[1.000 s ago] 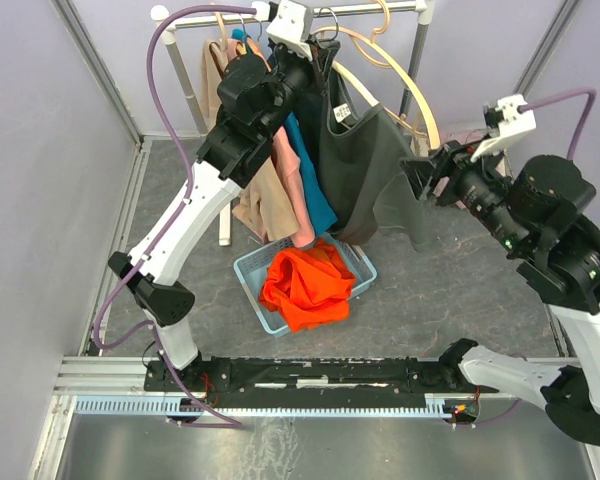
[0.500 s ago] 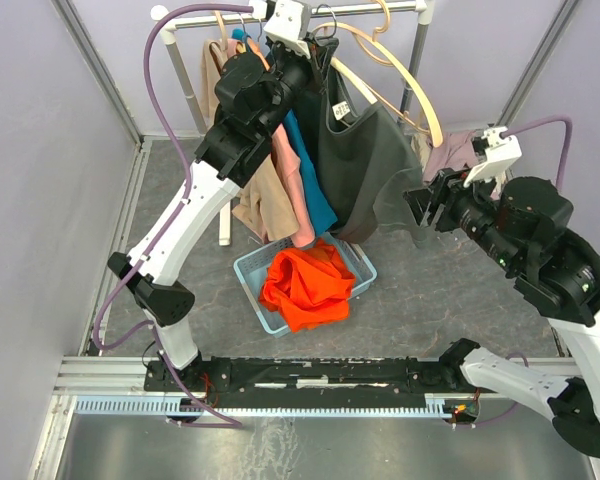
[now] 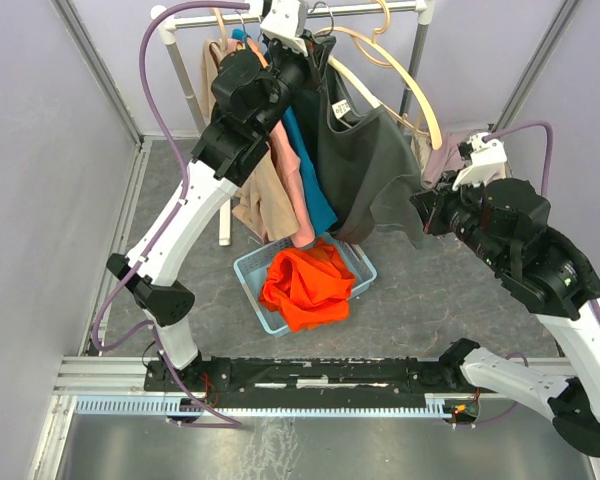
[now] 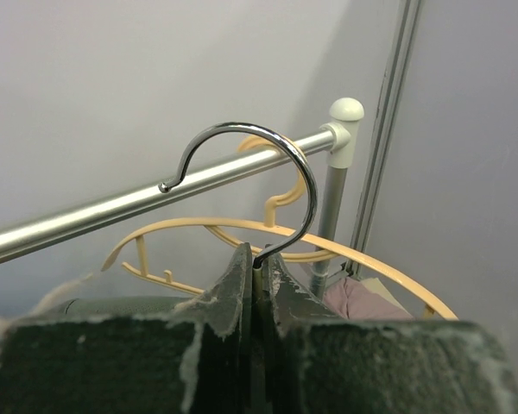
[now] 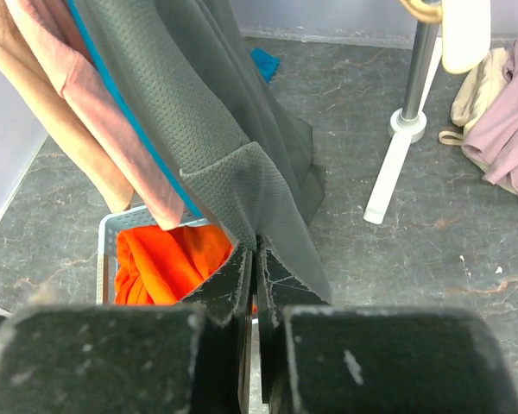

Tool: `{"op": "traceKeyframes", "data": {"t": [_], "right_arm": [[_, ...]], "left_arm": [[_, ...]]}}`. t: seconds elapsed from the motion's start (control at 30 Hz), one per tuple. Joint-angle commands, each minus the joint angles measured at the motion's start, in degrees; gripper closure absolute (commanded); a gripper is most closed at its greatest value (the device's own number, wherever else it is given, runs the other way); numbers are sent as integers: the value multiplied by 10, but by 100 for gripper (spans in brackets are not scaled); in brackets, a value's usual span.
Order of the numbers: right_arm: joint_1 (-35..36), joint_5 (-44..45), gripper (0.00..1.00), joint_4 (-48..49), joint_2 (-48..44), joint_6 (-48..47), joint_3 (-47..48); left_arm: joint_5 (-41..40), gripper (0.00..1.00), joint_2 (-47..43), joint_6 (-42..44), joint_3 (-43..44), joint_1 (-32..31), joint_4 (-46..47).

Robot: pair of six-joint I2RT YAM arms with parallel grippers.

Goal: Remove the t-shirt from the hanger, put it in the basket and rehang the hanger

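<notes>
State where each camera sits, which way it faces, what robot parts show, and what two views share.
Top external: above, behind the arm bases, looking down on rail and basket; both arms show.
Left wrist: on the left arm, facing up along the left gripper, shut on the hanger hook.
Right wrist: on the right arm, facing down past the right gripper, shut on the grey t-shirt.
Shared: top external and right wrist both show that t-shirt and the basket's orange cloth.

my gripper [image 5: 255, 259]: 2 fingers pressed together, pinching the t-shirt [image 5: 216, 129] at its lower edge
basket [image 5: 110, 228]: below-left of the t-shirt, holding orange cloth [image 5: 160, 263]
pink garment [image 5: 86, 95]: hanging just left of the t-shirt
rack post [image 5: 412, 95]: right of the t-shirt
</notes>
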Motion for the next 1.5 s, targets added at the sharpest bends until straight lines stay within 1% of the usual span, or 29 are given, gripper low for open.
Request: {"op": "traceKeyframes", "data": {"t": [0.0, 0.1, 0.23, 0.4, 0.53, 0.57, 0.73, 0.87, 0.93, 1.13, 1.27, 1.33, 1.47], "right_arm": [[1, 27, 96, 8, -24, 16, -18], [1, 40, 99, 4, -41, 29, -42], [1, 50, 99, 9, -65, 52, -87], [1, 43, 99, 18, -77, 74, -144], [1, 37, 99, 23, -79, 75, -149], [1, 37, 96, 23, -76, 69, -141], [1, 16, 58, 16, -47, 18, -79], [1, 1, 44, 28, -41, -5, -41], [1, -6, 42, 42, -41, -16, -31], [1, -12, 42, 56, -19, -41, 5], [1, -4, 46, 64, 3, -56, 25], [1, -3, 53, 71, 12, -60, 31], [1, -2, 79, 73, 24, -55, 37]], "left_arm": [[-23, 97, -17, 0, 46, 8, 38], [-28, 97, -17, -11, 56, 13, 36], [-26, 97, -15, -42, 71, 23, 32], [-27, 97, -19, -51, 73, 26, 35], [-26, 97, -15, -53, 73, 27, 41], [-23, 97, -13, -55, 72, 27, 40], [-11, 97, -20, -68, 41, 27, 53], [-12, 97, -21, -70, 35, 27, 55], [-11, 97, -21, -70, 35, 27, 54], [-8, 97, -24, -72, 34, 27, 49], [-5, 97, -29, -74, 30, 27, 46], [-4, 97, -32, -75, 26, 27, 44], [-6, 97, -37, -72, 23, 27, 43]]}}
